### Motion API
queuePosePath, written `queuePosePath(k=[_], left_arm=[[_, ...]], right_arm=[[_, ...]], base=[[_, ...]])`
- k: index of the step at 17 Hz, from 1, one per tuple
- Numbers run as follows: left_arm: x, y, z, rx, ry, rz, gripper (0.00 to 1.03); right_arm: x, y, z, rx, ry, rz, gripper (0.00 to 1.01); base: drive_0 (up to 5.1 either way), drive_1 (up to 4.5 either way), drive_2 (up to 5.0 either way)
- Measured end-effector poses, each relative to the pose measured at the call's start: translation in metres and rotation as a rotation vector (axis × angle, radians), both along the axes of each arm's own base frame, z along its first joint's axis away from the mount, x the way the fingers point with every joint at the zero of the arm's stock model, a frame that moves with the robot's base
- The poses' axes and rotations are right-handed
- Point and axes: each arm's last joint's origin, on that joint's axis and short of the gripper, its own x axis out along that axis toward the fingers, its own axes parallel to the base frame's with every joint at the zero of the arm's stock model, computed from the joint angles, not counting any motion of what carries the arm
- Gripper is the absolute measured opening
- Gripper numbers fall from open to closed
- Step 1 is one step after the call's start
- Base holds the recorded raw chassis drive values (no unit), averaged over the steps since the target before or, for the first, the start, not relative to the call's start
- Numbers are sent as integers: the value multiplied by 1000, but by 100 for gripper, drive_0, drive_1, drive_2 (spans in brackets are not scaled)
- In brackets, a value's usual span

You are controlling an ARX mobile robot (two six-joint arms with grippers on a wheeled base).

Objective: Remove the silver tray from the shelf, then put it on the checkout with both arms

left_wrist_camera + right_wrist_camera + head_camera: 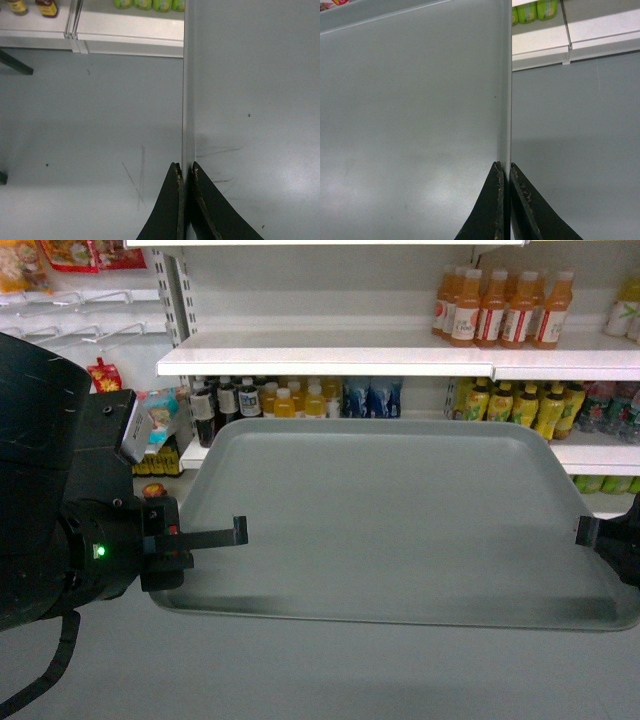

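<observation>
Tray: large flat rectangular grey-green matte silver tray (400, 520) with rounded corners and a low raised rim.
Pose: level, long side across the head view, held in the air off the shelf, above grey floor.
Support: left edge clamped in the left pincer (236, 531); right edge in the right pincer (585, 531).
Shelf: glossy white metal shelf (320, 360), behind the tray, stocked with bottles.

grey-green silver tray (400, 520), white shelf (320, 352), orange and yellow bottles (500, 308), black arms, grey floor (90, 125)
</observation>
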Motion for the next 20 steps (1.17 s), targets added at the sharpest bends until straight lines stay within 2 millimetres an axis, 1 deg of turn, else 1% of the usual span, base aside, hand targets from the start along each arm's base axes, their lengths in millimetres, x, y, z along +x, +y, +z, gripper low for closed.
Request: queuePosePath(k=[18,20], left_arm=[[0,0,0,1,0,1,2],[-1,0,-1,4,10,1,2]], right_arm=[[0,0,0,0,-2,1,2],[-1,0,-1,0,10,1,2]], base=[[5,-428,438],[0,0,0]])
